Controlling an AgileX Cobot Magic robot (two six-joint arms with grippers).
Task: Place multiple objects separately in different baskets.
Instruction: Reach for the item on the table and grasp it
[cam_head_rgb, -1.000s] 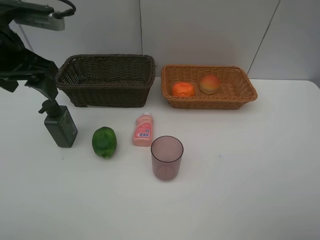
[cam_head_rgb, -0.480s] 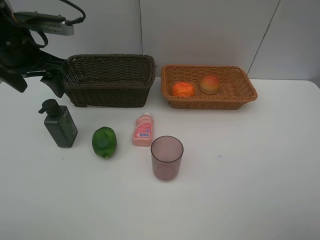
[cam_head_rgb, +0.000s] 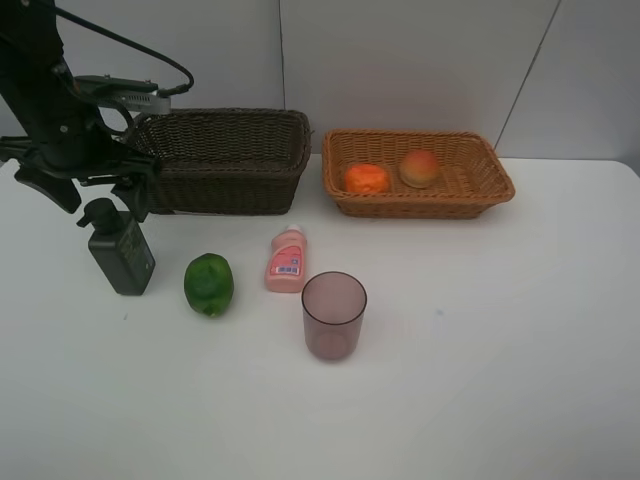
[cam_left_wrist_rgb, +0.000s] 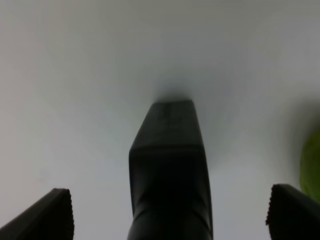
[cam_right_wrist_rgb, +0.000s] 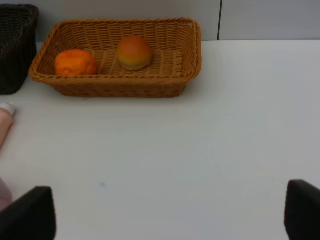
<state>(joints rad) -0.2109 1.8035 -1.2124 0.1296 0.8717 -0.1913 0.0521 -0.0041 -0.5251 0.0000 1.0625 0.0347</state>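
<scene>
Where the table (cam_head_rgb: 500, 360) runs toward its left edge, the pump bottle (cam_head_rgb: 122, 258) stands upright, just in front of the left end of the dark basket (cam_head_rgb: 220, 165). The left fingers (cam_head_rgb: 138, 198) hang spread wide at the level of the pump head, one on each side of it. In the left wrist view the bottle sits in the gap between them with bare table showing on both sides. They grip nothing.

The green fruit (cam_head_rgb: 209, 284) rests just beside the bottle, toward the table's middle. Next along the same row, the pink bottle (cam_head_rgb: 287, 261) lies flat with its white cap pointing at the far edge. The cup (cam_head_rgb: 334, 315) stands upright, mouth up, near the pink bottle and closer to the front edge than the other things.

Both baskets sit side by side along the far edge with a narrow gap between them. The dark one is on the left and the tan basket (cam_head_rgb: 495, 188) is on the right, nearer the far right corner. Inside the tan basket the tangerine (cam_head_rgb: 367, 178) lies at the left end and the peach (cam_head_rgb: 420, 168) near the middle, close together but not touching.

The right fingers (cam_right_wrist_rgb: 30, 215) are wide apart with nothing between them, above bare table in front of the tan basket.
</scene>
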